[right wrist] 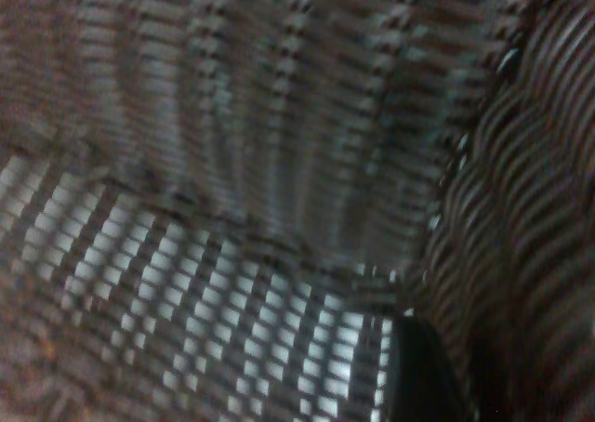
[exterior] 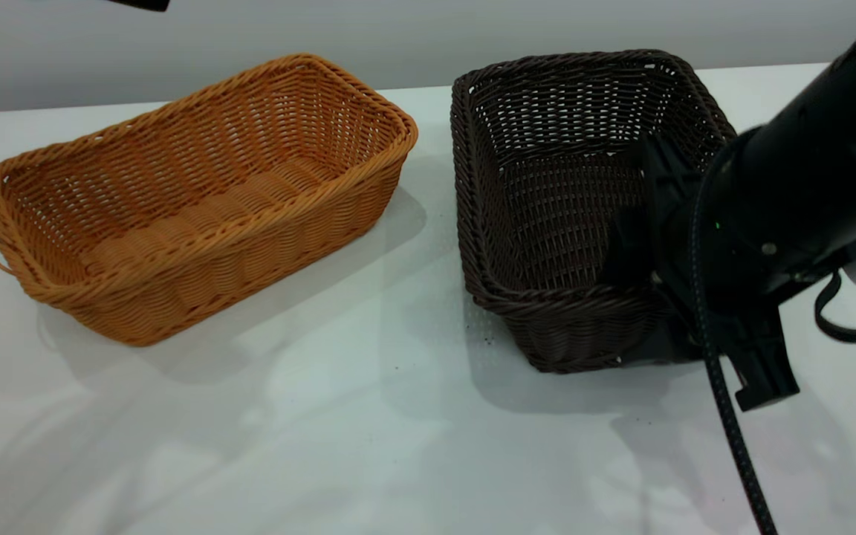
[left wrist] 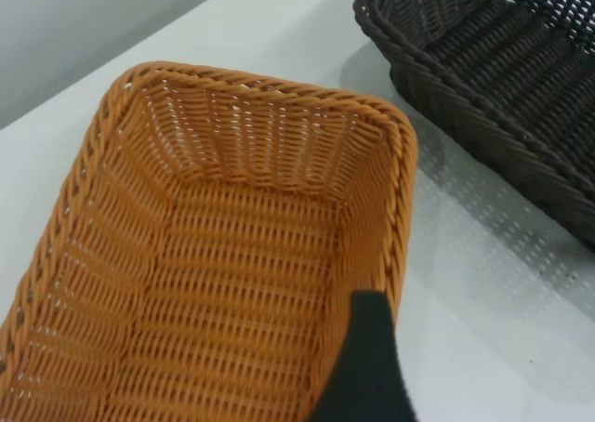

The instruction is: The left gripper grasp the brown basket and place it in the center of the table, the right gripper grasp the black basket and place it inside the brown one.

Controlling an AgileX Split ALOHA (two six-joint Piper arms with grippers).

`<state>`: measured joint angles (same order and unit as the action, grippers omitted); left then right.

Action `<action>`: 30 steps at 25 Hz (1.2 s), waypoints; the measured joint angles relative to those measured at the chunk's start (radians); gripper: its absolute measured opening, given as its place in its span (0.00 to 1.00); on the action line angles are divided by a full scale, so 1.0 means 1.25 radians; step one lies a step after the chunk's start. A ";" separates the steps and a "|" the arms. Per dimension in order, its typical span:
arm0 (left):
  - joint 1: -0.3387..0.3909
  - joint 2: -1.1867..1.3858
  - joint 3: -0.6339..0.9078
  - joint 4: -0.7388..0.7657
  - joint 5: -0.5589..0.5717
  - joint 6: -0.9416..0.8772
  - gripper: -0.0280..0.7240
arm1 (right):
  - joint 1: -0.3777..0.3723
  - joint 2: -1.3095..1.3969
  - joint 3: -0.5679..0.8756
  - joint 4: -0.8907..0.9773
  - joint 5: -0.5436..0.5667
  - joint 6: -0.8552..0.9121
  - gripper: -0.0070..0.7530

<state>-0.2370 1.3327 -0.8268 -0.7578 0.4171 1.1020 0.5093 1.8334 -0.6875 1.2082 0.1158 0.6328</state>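
The brown basket (exterior: 198,193) stands on the table (exterior: 368,416) at the left. The black basket (exterior: 562,193) stands to its right. My right gripper (exterior: 651,282) is at the black basket's near right corner. One finger is inside and the wall sits between the jaws, but it is still open around that wall. The right wrist view shows the inner finger (right wrist: 418,366) against the dark weave (right wrist: 521,208). My left gripper (left wrist: 446,357) hovers open over the brown basket (left wrist: 232,273). Its one visible finger (left wrist: 367,366) is just inside the long rim. The other finger is out of view.
A gap of bare table separates the two baskets. In the left wrist view the black basket (left wrist: 502,78) lies beyond the brown one. The right arm and its braided cable (exterior: 733,446) hang over the table's right front. A sliver of the left arm (exterior: 138,4) shows at the top edge.
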 joint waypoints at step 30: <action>0.000 0.000 0.000 0.004 0.033 0.000 0.74 | 0.000 0.086 -0.063 0.006 -0.033 -0.025 0.34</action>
<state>-0.2370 1.3327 -0.8268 -0.7526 0.4586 1.1020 0.5093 1.9404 -0.7660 1.2160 0.0742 0.6013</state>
